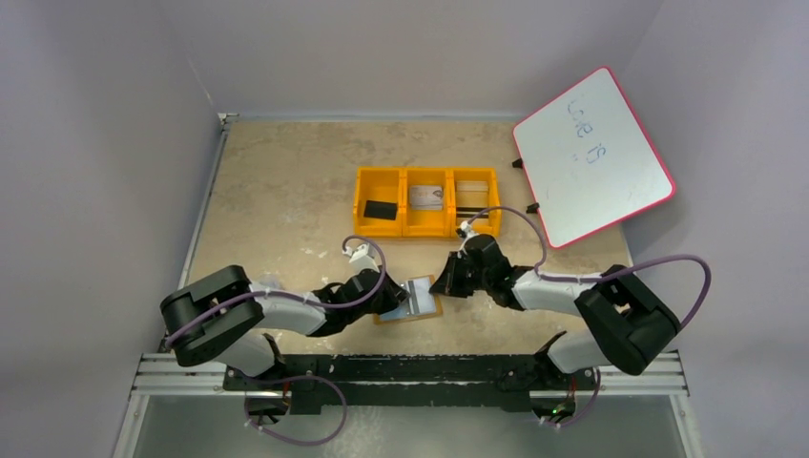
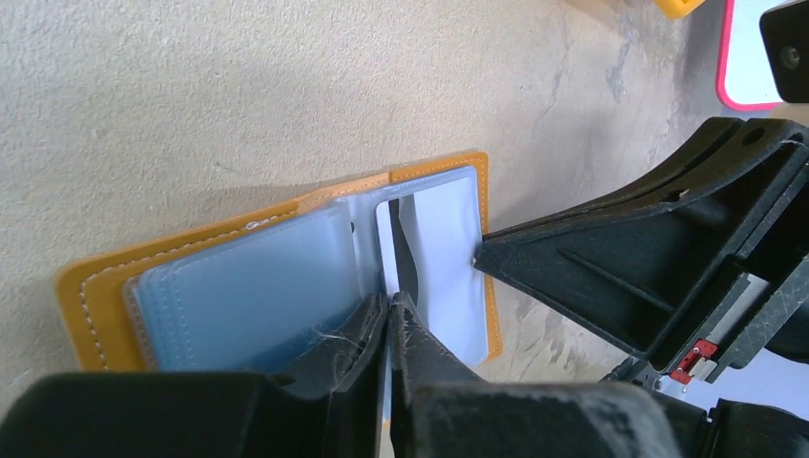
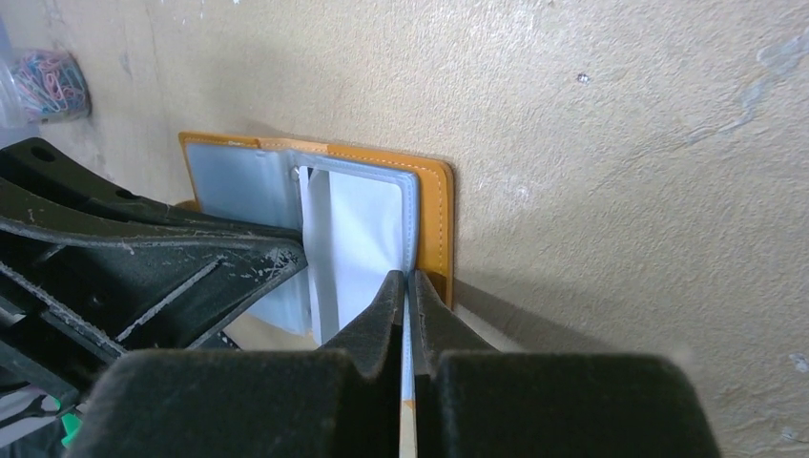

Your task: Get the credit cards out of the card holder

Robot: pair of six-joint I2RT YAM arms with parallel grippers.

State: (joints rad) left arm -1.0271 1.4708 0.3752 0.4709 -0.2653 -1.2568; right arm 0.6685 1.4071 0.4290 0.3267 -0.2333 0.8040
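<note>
The card holder point(image 1: 416, 298) lies open on the table between my two grippers, tan cover down and pale blue-grey pockets point(image 2: 248, 296) up. A white credit card point(image 2: 386, 239) with a dark stripe sticks out of its right-hand pocket. My left gripper point(image 2: 389, 303) is shut on that card's near edge. My right gripper point(image 3: 407, 279) is shut on the thin edge of the holder's right-hand pocket leaf point(image 3: 367, 224), beside the tan border point(image 3: 437, 229). In the top view the left gripper point(image 1: 401, 294) and the right gripper point(image 1: 442, 283) face each other across the holder.
An orange three-compartment tray point(image 1: 426, 229) stands behind the holder, with a black block point(image 1: 380, 210) in its left bay and cards point(image 1: 426, 197) in the middle bay. A pink-rimmed whiteboard point(image 1: 591, 157) leans at the back right. Coloured paper clips point(image 3: 48, 81) lie nearby.
</note>
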